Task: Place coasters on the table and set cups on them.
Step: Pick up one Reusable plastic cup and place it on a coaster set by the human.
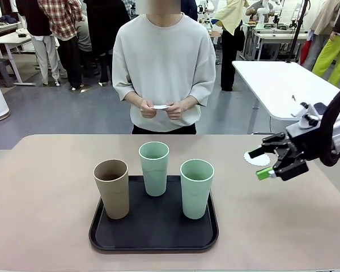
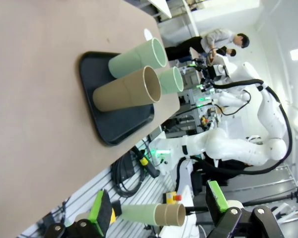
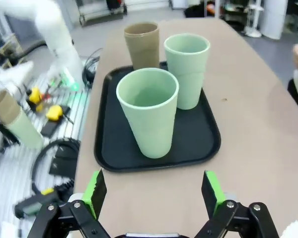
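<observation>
Upright and close together on the black tray (image 1: 153, 242) at mid-table (image 1: 45, 226): one tan-brown cup (image 1: 111, 188) and two mint cups (image 1: 154, 168), all matte, tapered, empty. Off to their right on the tabletop, a scalloped white coaster (image 1: 260, 160) at the fingertips of the right gripper (image 1: 261, 163), jaws spread wide, gripping nothing; a second coaster (image 1: 160, 106) pinched in the person's hands (image 1: 178, 109). Nearer the robot, the left gripper (image 2: 159, 204), likewise wide apart and empty.

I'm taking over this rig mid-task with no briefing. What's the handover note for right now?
Left gripper: open, empty.
Right gripper: open, empty, beside one coaster lying on the table.
Person's hands hold a small white piece, maybe another coaster.
Done: one coaster down.
To do: more coasters; the tan cup and two mint cups all stand on the tray and need moving onto coasters.
</observation>
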Action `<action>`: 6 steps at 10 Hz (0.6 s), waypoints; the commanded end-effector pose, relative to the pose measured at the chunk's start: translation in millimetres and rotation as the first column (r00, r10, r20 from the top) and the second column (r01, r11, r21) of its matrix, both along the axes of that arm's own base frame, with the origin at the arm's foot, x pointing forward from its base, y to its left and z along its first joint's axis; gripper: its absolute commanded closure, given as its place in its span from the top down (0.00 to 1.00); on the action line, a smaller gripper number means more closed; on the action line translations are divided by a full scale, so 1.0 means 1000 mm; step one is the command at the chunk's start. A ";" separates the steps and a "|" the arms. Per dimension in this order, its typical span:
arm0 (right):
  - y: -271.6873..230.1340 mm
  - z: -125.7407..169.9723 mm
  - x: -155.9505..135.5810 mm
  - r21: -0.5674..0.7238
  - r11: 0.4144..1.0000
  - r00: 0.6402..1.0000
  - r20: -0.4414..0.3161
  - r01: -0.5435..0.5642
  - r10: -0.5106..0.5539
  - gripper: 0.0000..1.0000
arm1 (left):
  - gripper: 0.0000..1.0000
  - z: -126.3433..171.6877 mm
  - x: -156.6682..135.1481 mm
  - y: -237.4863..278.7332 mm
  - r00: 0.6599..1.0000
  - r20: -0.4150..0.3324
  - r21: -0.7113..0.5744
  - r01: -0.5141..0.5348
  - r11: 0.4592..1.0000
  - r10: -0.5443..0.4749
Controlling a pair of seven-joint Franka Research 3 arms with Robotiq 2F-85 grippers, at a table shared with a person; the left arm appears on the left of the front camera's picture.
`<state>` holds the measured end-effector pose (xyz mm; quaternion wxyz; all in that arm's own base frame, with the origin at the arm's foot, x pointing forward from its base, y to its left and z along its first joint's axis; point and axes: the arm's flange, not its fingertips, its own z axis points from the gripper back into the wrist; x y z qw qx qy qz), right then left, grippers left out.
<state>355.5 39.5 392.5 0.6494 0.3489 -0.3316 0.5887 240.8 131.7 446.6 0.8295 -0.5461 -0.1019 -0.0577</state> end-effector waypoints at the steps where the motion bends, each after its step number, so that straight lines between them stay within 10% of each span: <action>1: 0.019 -0.047 -0.009 -0.007 0.999 0.987 0.157 -0.042 0.043 1.00 | 1.00 0.000 -0.001 0.001 1.000 0.009 -0.007 -0.001 1.000 0.001; 6: 0.059 -0.102 0.004 -0.040 0.999 0.996 0.091 -0.014 0.018 1.00 | 1.00 0.000 -0.001 0.001 1.000 0.009 -0.007 -0.001 1.000 0.001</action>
